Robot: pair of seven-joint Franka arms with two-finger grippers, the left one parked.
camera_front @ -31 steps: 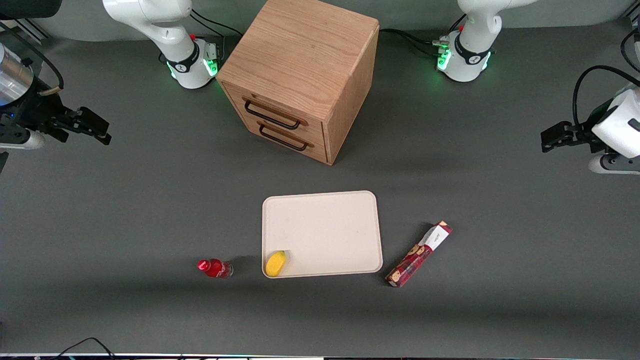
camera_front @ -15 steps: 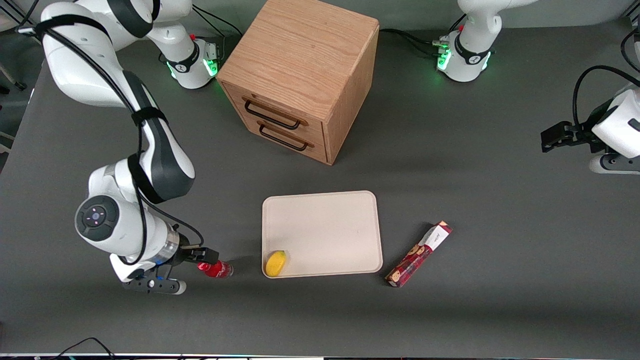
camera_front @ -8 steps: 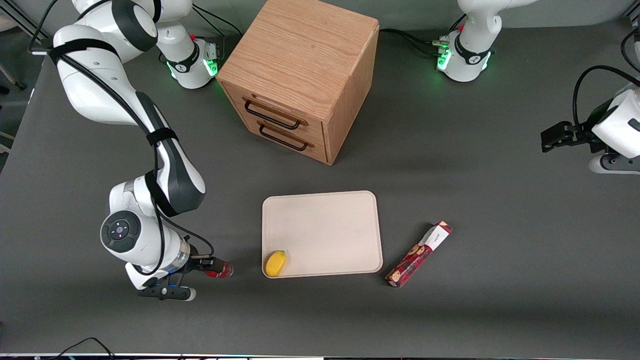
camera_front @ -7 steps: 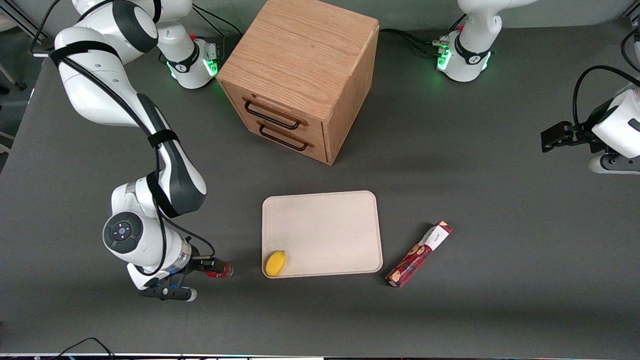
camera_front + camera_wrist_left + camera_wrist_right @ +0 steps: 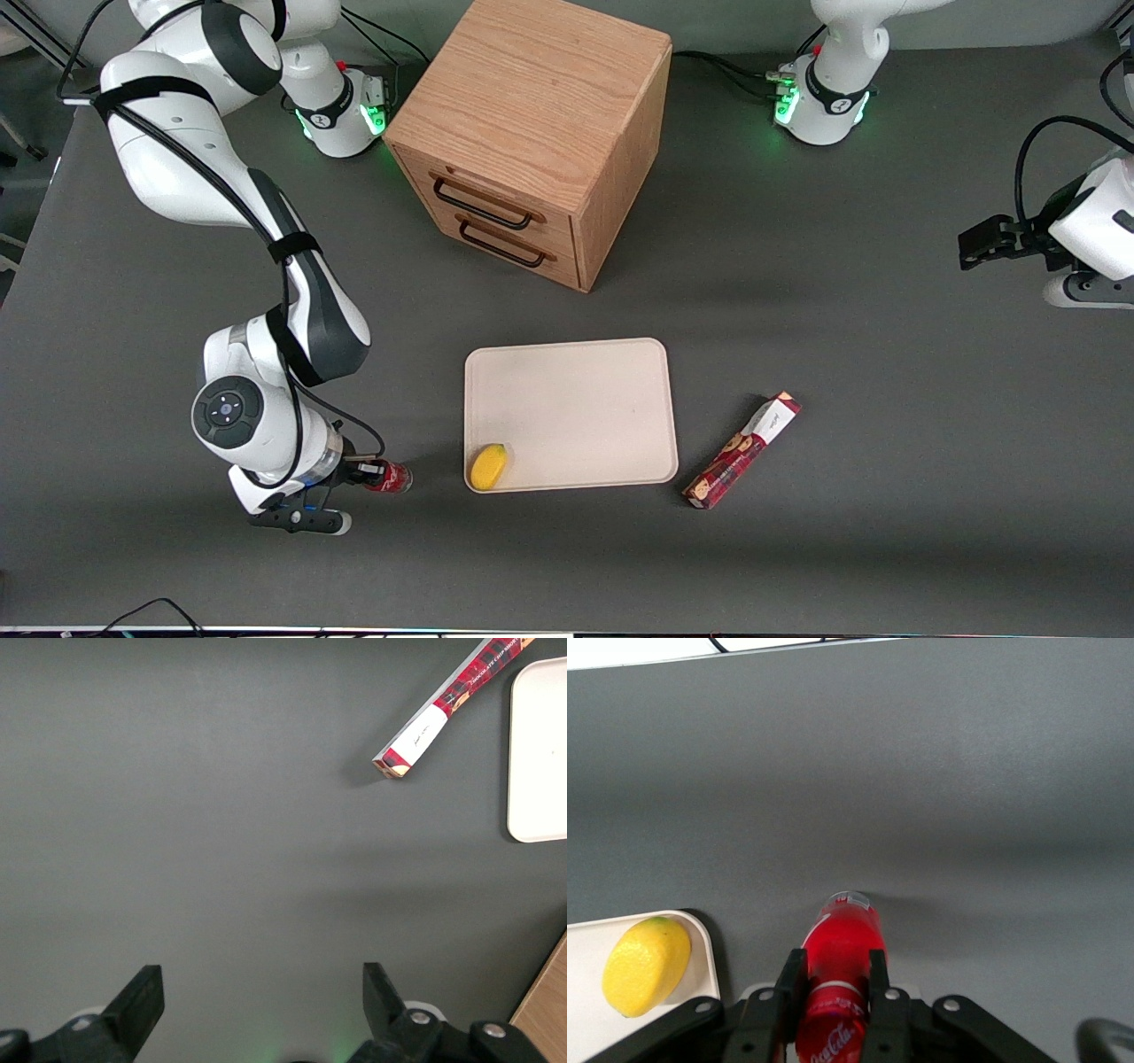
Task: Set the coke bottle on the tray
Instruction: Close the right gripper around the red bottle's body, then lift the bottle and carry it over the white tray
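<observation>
The coke bottle stands upright on the dark table, a short way from the tray's near corner, toward the working arm's end. It has a red cap end, a red label and a clear base. My right gripper is low over it, fingers closed against both sides of the bottle. The right wrist view shows the bottle pinched between the two black fingers of the gripper, its base pointing away. The cream-beige tray lies flat at mid-table, and its corner shows in the wrist view.
A yellow lemon sits in the tray's near corner closest to the bottle, also seen in the wrist view. A long red cookie box lies beside the tray toward the parked arm's end. A wooden drawer cabinet stands farther back.
My right arm came in from the table's end and went down to the bottle. Over the last half second the gripper closed on it. The bottle has stayed in place.
</observation>
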